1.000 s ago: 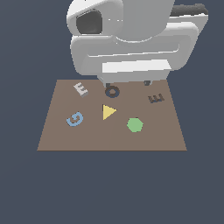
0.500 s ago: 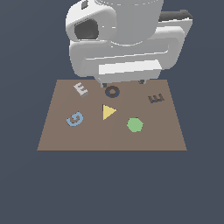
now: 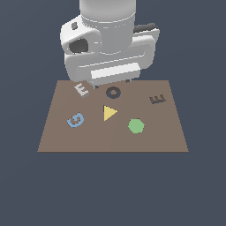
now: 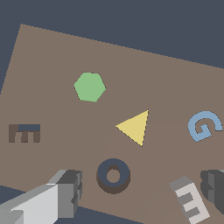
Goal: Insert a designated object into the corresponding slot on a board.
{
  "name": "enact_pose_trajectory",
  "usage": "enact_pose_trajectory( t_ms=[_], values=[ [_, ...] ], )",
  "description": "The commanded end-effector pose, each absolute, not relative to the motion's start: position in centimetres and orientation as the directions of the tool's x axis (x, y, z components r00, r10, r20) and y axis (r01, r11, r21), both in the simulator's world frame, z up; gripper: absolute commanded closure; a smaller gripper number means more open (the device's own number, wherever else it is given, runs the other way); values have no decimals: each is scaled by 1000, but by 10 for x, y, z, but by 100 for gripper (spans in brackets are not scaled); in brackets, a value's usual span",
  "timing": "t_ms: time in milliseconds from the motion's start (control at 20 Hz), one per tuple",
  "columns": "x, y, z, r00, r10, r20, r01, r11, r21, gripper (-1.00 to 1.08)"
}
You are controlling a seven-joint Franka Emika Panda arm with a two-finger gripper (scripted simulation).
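Near the board's (image 3: 112,141) far edge lies the off-white E block (image 4: 190,200), ungrasped beside the navy ring (image 4: 113,175), while the gripper (image 4: 144,190), jaws wide and empty, has shifted toward it, suggesting a pickup before reaching the E-shaped slot (image 3: 157,99).

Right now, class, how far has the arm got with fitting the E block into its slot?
Done: nothing placed; the E-shaped slot is still empty. In hand: the hand is open, fingers apart, with the off-white E block lying on the board close beside one finger, not gripped. Left: close on the block, lift it, carry it across to the slot and press it in.
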State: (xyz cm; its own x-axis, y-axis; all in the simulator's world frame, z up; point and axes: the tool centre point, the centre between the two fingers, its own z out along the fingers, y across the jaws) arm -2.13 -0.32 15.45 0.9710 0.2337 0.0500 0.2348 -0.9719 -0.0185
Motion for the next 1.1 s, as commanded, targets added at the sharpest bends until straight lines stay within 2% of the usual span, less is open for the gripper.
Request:
enact_pose_trajectory(
  t_ms=[0, 500, 1050],
  values=[
    [-32, -15, 142, 959, 281, 45, 282, -959, -16, -92],
    [-69, -71, 91, 877, 480, 21, 480, -877, -7, -92],
    [-85, -115, 57, 800, 600, 4, 600, -800, -2, -92]
  ],
)
